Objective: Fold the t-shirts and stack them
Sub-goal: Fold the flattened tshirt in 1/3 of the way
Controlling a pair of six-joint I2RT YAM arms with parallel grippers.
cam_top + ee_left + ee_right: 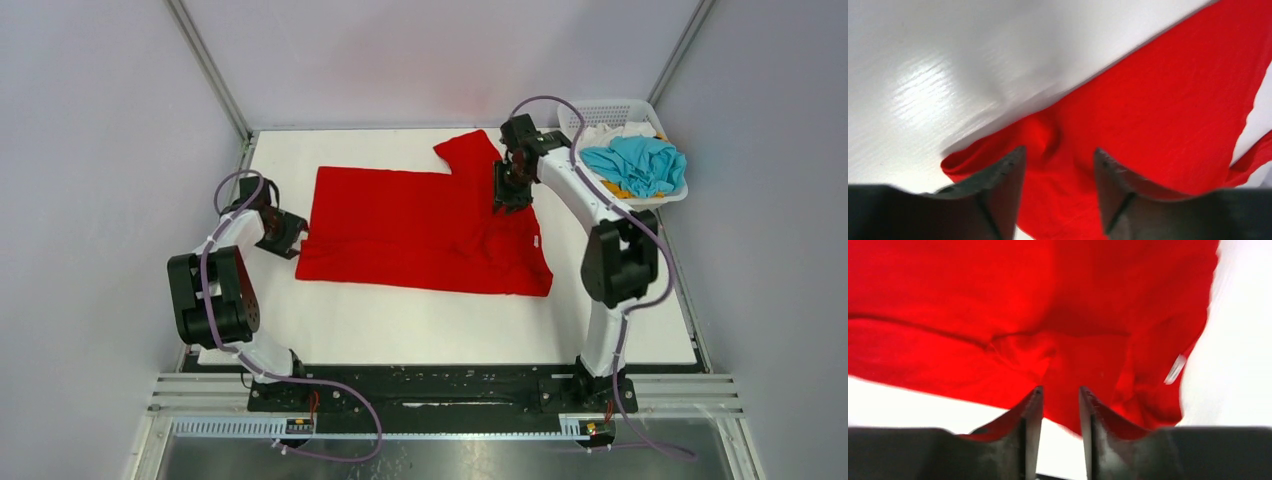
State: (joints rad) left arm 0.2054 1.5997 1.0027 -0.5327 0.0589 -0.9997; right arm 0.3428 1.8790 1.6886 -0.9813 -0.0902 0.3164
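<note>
A bright red t-shirt lies spread on the white table, one sleeve pointing to the back. My left gripper sits low at the shirt's left edge. In the left wrist view its fingers stand apart with a rumpled fold of red cloth lying loose between them. My right gripper hovers over the shirt's far right part near the sleeve. Its fingers show a narrow gap, and the red cloth lies just past the tips. More t-shirts, turquoise-blue, white and orange-yellow, are heaped in a basket.
The white perforated basket stands at the back right corner of the table, close behind the right arm. Grey walls and metal posts enclose the table. A white label shows at the shirt's edge in the right wrist view.
</note>
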